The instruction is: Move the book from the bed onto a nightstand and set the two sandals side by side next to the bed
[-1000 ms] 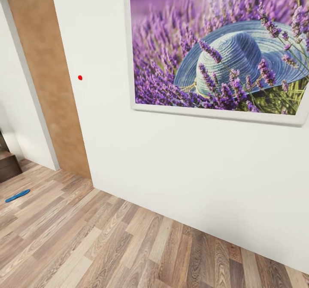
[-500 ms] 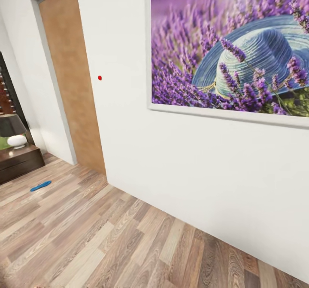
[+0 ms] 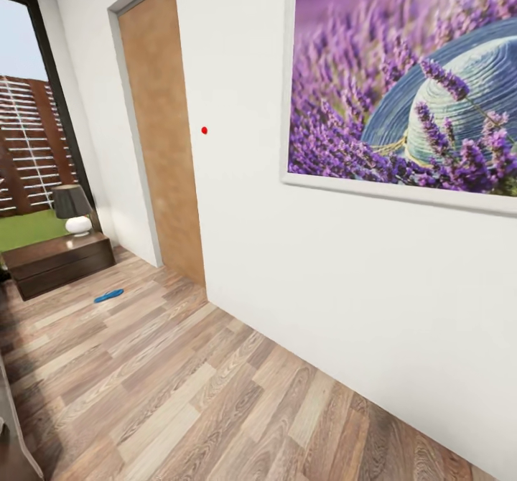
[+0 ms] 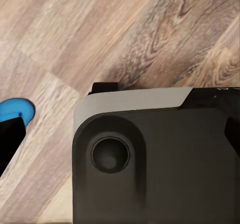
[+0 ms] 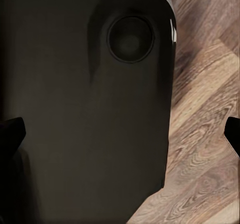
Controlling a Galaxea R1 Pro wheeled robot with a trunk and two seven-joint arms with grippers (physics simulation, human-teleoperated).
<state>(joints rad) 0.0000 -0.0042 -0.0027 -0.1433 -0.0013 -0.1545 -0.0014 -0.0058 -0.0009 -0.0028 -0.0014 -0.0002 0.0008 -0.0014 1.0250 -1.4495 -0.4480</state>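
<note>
One blue sandal point(image 3: 109, 295) lies on the wood floor at the far left, just in front of a dark-brown nightstand point(image 3: 57, 262). In the left wrist view a rounded blue sandal end point(image 4: 15, 109) shows right beside one black fingertip point(image 4: 10, 141); I cannot tell if they touch. My left gripper point(image 4: 120, 136) hangs over the robot's grey and black base with its fingers far apart, open. My right gripper point(image 5: 120, 131) is open too, over the black base. The book is out of view. A dark edge at the lower left corner point(image 3: 18, 452) may be the bed.
A white wall point(image 3: 345, 280) with a large lavender-and-hat picture point(image 3: 409, 86) runs close along the right. A tan sliding door point(image 3: 161, 136) stands beyond it. A lamp point(image 3: 74, 208) sits on the nightstand beside a tall black-framed window point(image 3: 29, 122).
The camera has swung left, so wall, picture and door slid right in view. The nightstand, lamp and window have come into sight. The sandal itself stays put.
</note>
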